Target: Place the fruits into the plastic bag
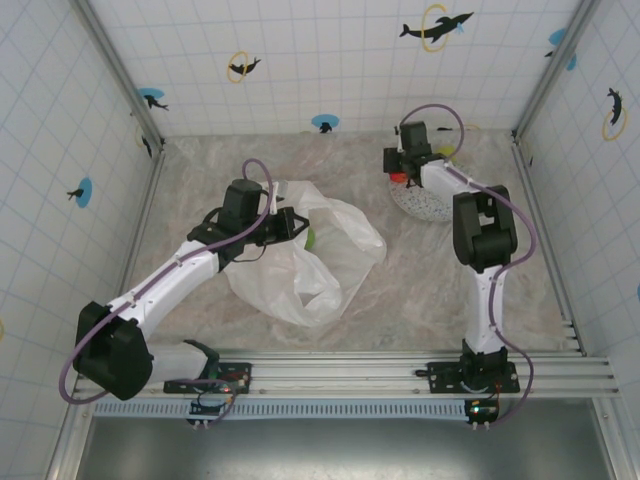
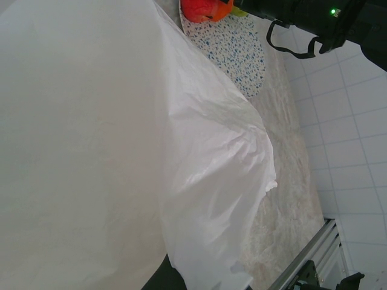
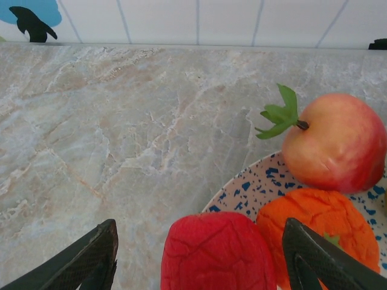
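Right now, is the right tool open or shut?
Open: the right tool straddles the red fruit on the speckled plate, its fingers wide apart, with a clear gap between fruit and one finger.

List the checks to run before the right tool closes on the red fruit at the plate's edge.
1. Opening of the right tool, with fingers either side of the red fruit: ok.
2. Clearance from neighbours: not ok. The orange fruit touches the red one, and one finger overlaps it in the right wrist view.
3. Fingers clear of the plate rim: cannot tell.
4. Grip of the left tool, shut on the plastic bag: ok.
5. Bag mouth wide enough for a drop: cannot tell.
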Controlling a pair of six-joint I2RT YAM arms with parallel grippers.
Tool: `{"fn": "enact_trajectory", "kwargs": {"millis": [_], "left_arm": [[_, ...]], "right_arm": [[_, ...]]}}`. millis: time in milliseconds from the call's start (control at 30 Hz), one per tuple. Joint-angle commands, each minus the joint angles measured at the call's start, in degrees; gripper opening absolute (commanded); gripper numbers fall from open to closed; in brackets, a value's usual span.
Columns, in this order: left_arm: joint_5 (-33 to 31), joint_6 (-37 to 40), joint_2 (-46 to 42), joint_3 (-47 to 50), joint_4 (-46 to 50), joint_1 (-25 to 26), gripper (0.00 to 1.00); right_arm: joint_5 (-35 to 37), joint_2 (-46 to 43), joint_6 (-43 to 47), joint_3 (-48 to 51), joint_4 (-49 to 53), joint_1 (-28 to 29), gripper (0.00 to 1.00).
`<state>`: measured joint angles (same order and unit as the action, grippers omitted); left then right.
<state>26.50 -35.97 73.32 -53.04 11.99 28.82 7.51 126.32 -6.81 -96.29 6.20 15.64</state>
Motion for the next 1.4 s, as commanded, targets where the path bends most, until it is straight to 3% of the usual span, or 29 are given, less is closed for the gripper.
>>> {"fn": "enact_trajectory", "kwargs": {"millis": [0, 633, 1367], "left_arm": [[0.4, 0.5, 0.7, -1.5, 0.4, -0.4, 0.0], [1.0, 0.9, 1.0, -0.4, -0.1, -0.4, 0.0], [1.7, 1.0, 1.3, 0.7, -1.0, -0.3, 0.0]], "right_arm": [[0.3, 2.5, 1.1, -3.5, 0.5, -0.4, 0.71], [-1.5, 7.5, 1.9, -8.8, 4.1, -0.5, 0.68], [-0.8, 5.2, 3.8, -3.7, 6.0, -0.5, 0.7]]}}
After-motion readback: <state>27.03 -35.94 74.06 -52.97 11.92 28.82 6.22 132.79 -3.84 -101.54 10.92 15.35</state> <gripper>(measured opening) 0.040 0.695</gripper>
